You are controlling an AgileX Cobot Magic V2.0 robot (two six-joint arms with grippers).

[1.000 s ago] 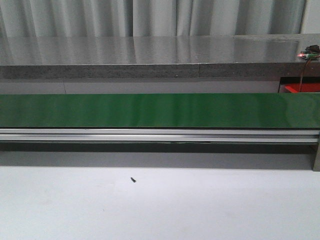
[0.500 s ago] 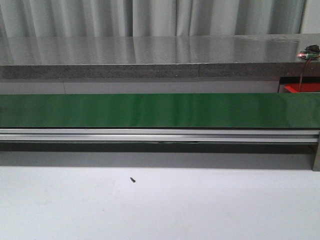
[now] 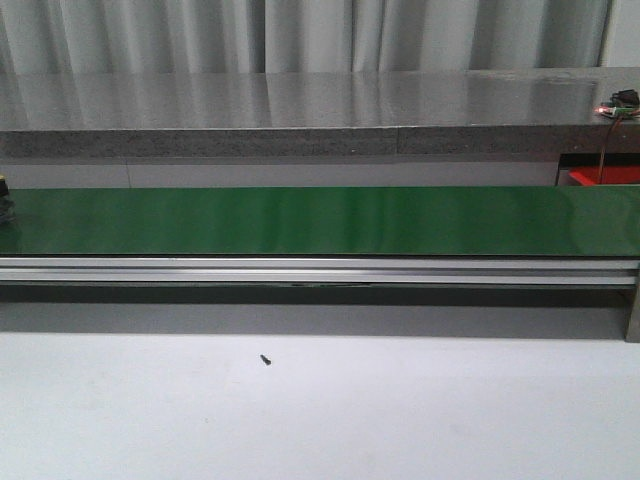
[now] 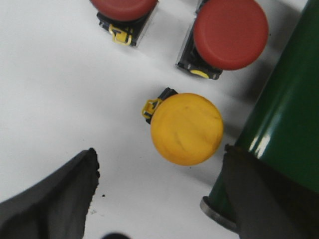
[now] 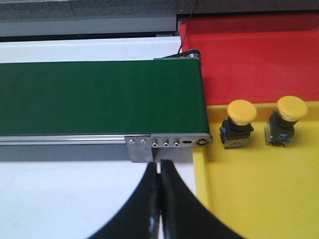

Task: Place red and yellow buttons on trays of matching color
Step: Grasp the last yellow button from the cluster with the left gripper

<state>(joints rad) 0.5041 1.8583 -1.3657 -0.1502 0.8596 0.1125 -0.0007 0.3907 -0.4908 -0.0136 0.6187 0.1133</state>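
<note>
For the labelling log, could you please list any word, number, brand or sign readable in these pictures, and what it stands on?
None can be read.
Yellow button, red buttons: plain caps, no lettering.
Green belt, red tray, yellow tray: no print visible.
Belt end plate: only screws and holes.

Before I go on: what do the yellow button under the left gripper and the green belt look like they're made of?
Yellow button: the cap looks like hard moulded plastic, semi-matte, with faint scuffs; its black base with a yellow clip also looks plastic. Green belt: probably smooth PVC or rubber, given its soft sheen and reflections, running on what looks like a brushed aluminium frame.
</note>
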